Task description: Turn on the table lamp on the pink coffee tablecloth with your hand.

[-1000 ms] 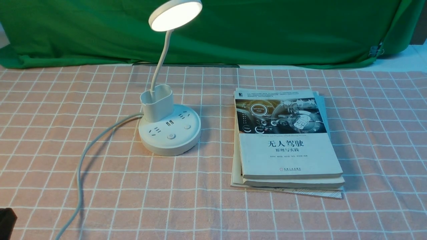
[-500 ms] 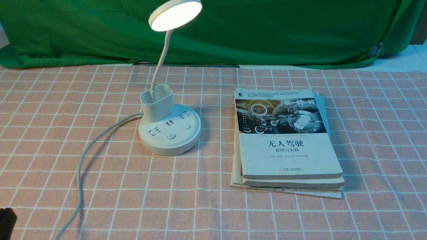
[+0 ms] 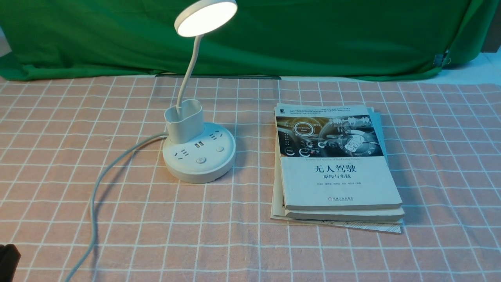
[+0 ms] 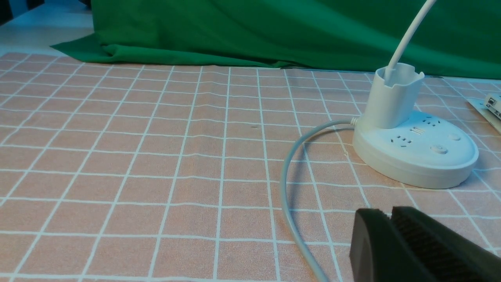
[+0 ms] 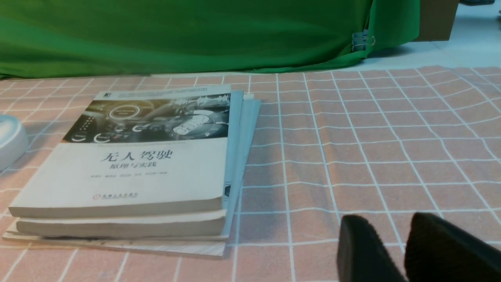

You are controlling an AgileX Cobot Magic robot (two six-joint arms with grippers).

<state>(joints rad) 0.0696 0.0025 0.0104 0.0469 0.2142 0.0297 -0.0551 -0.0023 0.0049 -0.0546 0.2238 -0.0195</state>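
Observation:
The white table lamp [image 3: 199, 156] stands on the pink coffee tablecloth [image 3: 156, 219], left of centre. Its round disc head [image 3: 205, 17] glows. Its grey-white cord [image 3: 94, 196] runs off to the front left. Of my left hand, only a black tip [image 3: 8, 256] shows at the front-left corner, far from the lamp. In the left wrist view the left gripper [image 4: 389, 213] is shut and empty, short of the lamp base [image 4: 415, 152]. The right gripper [image 5: 391, 221] is open and empty, low over the cloth right of the books, and out of the front view.
A stack of books [image 3: 336, 168] lies right of the lamp and also shows in the right wrist view [image 5: 133, 156]. A green cloth backdrop [image 3: 313, 39] hangs along the far edge. The lamp cord [image 4: 287, 188] curves across the cloth near the left gripper.
The black tip of the left hand has stayed still at the front-left corner. The lamp stays lit, and nothing else has moved.

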